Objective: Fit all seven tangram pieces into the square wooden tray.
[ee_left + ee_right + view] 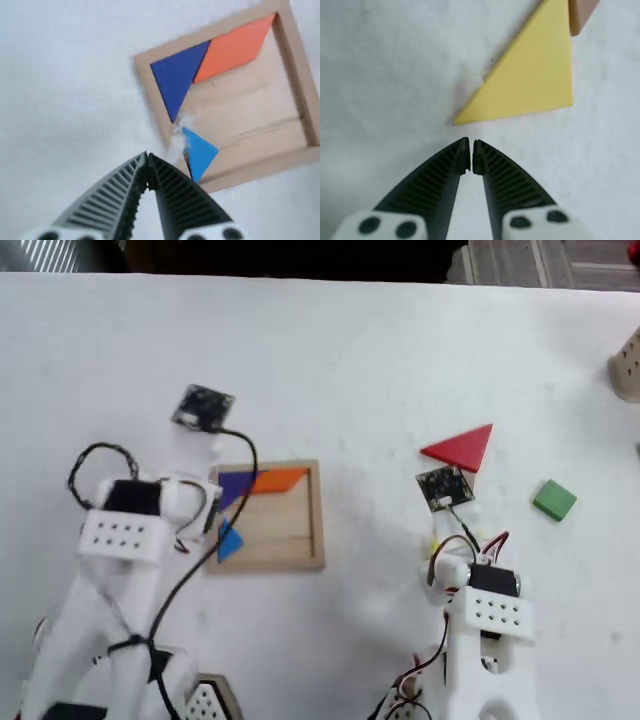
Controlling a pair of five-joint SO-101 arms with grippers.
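Three pieces lie inside the square wooden tray [318,515]: a dark blue triangle [176,75] and an orange parallelogram [234,46] side by side and touching along one wall, and a small light blue triangle [200,151] apart from them, close against another wall. The left gripper [147,160] hangs over the white table [350,360] just outside the tray, its jaws pressed together and empty, with the tips near the light blue triangle. The right gripper [471,150] also has its jaws all but closed on nothing, the tips just short of a sharp corner of a yellow triangle [535,85] lying flat on the table. A red triangle [462,447] and a green square [554,499] rest on the table, well apart from the tray.
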